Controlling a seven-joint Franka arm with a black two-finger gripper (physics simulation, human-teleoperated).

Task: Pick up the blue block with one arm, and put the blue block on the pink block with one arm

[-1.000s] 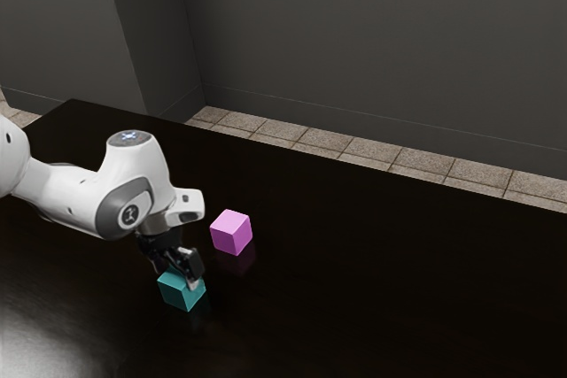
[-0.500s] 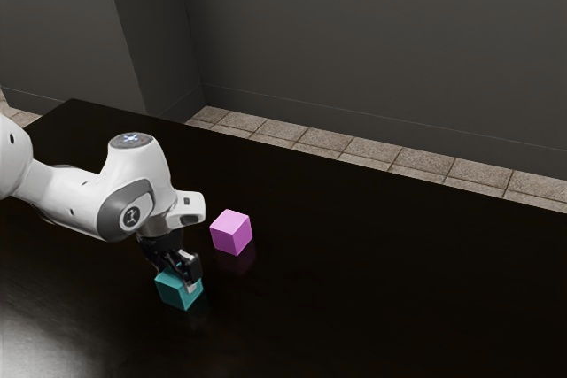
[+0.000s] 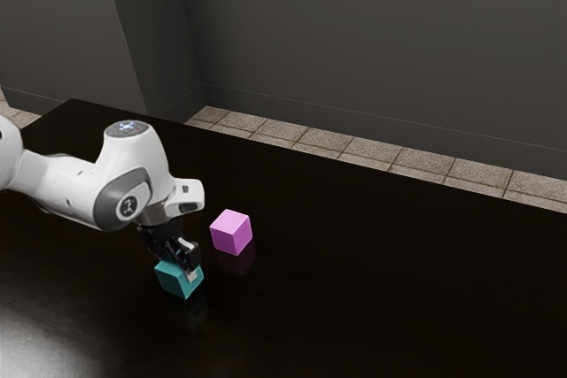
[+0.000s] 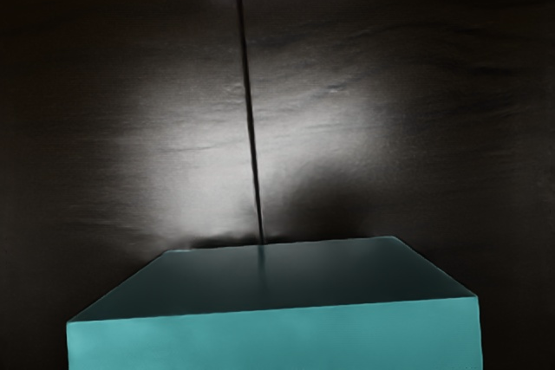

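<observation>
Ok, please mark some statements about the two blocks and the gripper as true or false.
1. The gripper is shut on the blue block. True.
2. The blue block lies on the pink block. False: they are apart, with the pink block toward the exterior view's right.
3. The pink block stands on the table. True.
4. The arm comes in from the exterior view's right. False: it comes from its left.

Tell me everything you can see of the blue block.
The blue block is a plain teal-blue cube with matte, unmarked faces. The gripper grips it from above, a finger on each side. It looks just clear of the dark table, though I cannot be sure. It is apart from the pink block, toward the exterior view's left of it.
</observation>
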